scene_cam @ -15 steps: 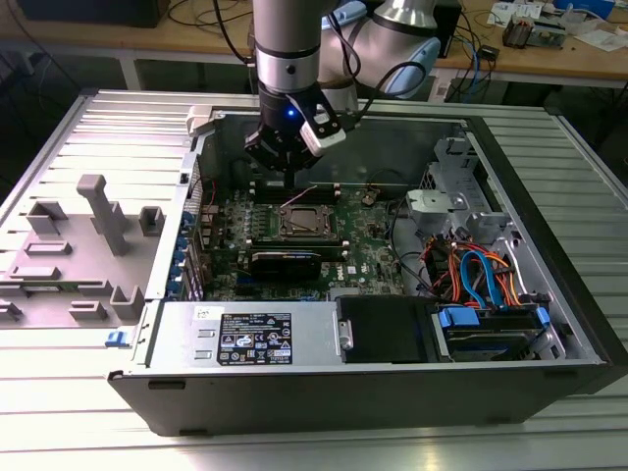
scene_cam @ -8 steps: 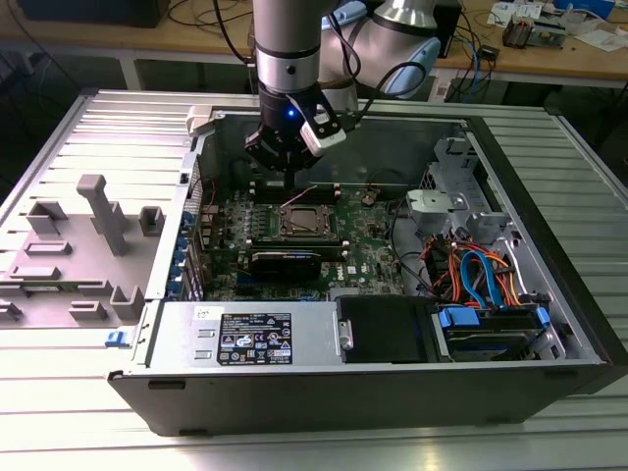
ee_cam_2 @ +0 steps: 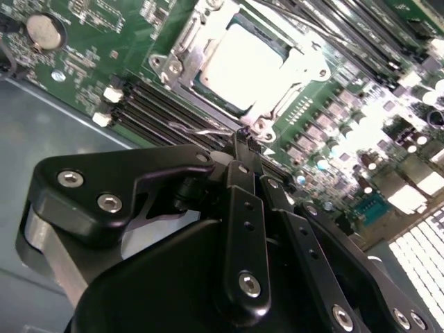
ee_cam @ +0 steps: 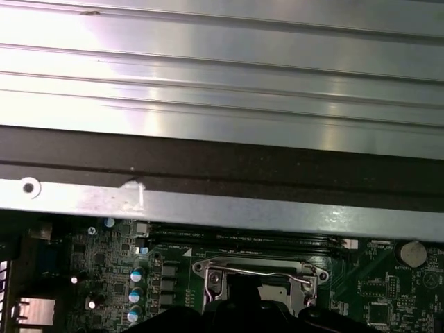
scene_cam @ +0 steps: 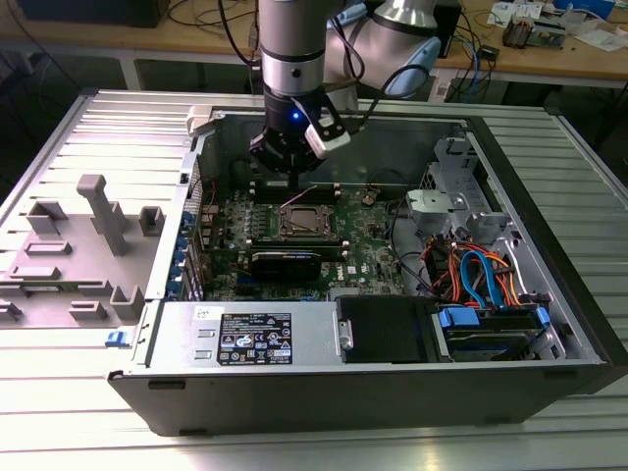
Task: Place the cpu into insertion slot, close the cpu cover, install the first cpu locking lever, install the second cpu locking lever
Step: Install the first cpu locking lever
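The cpu (ee_cam_2: 243, 59) lies flat in the insertion slot (scene_cam: 304, 222) on the green board. The silvery cpu cover (ee_cam_2: 305, 69) is down around it, with the chip's top showing through the window. A thin wire locking lever (ee_cam_2: 201, 130) stands raised off the socket's edge, and it also appears as a thin wire (scene_cam: 294, 201) in the exterior view. My gripper (ee_cam_2: 239, 139) hangs just above that edge of the socket, its fingers (ee_cam_2: 244, 208) shut together. The tip is at the lever's end; I cannot tell whether it pinches the wire. Another lever wire (ee_cam: 257, 272) lies along the socket.
The open computer case (scene_cam: 324, 392) surrounds the board. Long black memory slots (ee_cam_2: 159, 111) run beside the socket. A black card (scene_cam: 285, 263), a power supply (scene_cam: 250, 334) and drive cables (scene_cam: 481, 275) lie nearby. A grey fixture (scene_cam: 98, 221) stands at the exterior view's left.
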You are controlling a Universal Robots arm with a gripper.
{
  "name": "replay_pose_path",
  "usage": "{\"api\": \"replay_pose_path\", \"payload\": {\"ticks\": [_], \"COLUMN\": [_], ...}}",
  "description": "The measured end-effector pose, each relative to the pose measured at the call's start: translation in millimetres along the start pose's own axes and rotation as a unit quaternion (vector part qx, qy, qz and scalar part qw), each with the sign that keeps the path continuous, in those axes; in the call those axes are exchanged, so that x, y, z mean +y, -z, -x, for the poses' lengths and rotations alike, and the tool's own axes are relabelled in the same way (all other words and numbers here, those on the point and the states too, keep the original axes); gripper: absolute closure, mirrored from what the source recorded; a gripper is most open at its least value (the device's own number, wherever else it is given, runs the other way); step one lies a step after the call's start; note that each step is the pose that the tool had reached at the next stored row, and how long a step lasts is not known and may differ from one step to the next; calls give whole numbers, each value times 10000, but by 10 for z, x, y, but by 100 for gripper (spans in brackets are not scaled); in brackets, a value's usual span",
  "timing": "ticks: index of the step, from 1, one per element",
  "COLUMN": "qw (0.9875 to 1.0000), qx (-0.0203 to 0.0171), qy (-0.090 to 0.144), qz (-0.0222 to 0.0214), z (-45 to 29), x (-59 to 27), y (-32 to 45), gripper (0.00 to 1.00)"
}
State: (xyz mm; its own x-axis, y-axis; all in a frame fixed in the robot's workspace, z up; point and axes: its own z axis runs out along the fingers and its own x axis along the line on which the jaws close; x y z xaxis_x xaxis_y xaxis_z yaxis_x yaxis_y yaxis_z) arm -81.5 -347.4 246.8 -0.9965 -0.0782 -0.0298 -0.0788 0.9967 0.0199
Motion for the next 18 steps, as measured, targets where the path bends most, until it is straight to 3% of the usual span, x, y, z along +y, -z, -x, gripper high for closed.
{"api": "replay_pose_path", "payload": {"ticks": [18], "qw": [10000], "qx": [-1], "qy": [-4], "qz": [21], "z": [27], "x": [4], "y": [-40], "gripper": [89]}}
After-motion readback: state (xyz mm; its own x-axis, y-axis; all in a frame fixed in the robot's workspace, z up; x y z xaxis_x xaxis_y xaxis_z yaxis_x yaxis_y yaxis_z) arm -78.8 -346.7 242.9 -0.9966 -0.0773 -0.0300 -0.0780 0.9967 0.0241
